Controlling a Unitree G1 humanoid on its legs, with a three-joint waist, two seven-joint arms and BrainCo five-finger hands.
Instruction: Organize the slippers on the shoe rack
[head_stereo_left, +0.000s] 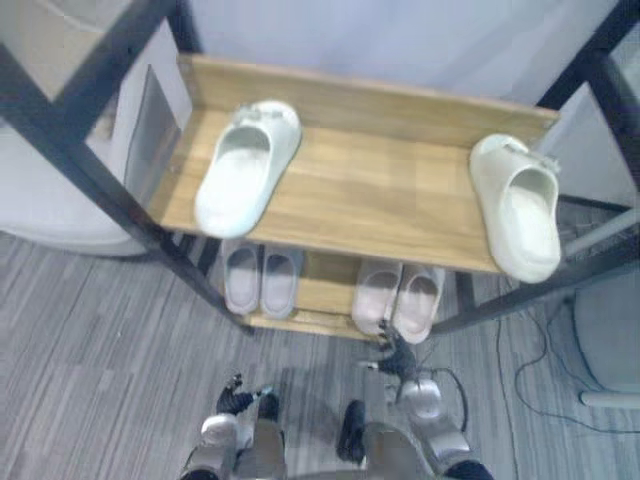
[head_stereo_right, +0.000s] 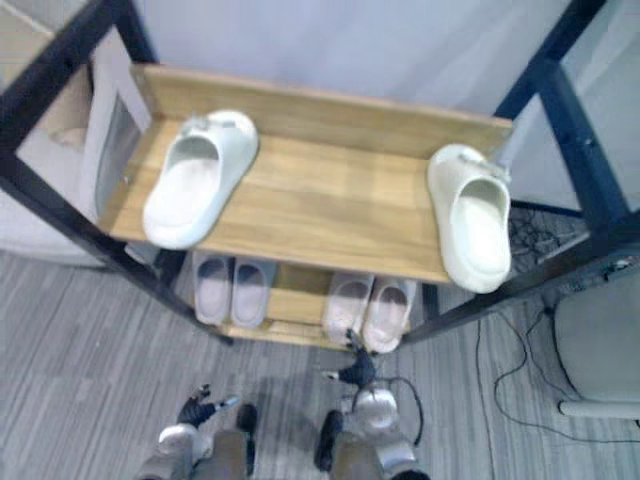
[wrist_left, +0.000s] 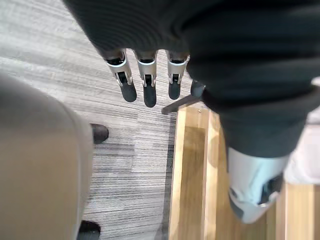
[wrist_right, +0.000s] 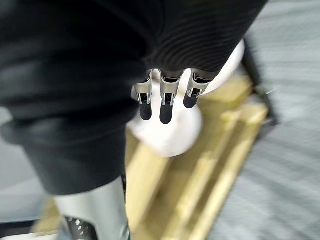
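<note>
Two white slippers lie apart on the wooden top shelf (head_stereo_left: 380, 190) of the rack: one at the left end (head_stereo_left: 247, 165), one at the right end (head_stereo_left: 517, 205), with its heel at the front edge. On the lower shelf (head_stereo_left: 300, 322) stand a pale grey pair (head_stereo_left: 260, 278) and a pinkish pair (head_stereo_left: 397, 297). Low in front of the rack, my left hand (head_stereo_left: 235, 397) hangs over the floor, fingers (wrist_left: 145, 87) straight and holding nothing. My right hand (head_stereo_left: 400, 358) is just in front of the pinkish pair, fingers (wrist_right: 165, 102) straight, a pale slipper (wrist_right: 172, 132) past them.
Black metal posts (head_stereo_left: 90, 160) frame the rack on both sides. A pale rounded cushion (head_stereo_left: 50, 200) sits at the left. Cables (head_stereo_left: 530, 385) and a white base (head_stereo_left: 610, 350) lie on the grey striped floor (head_stereo_left: 100, 340) at the right.
</note>
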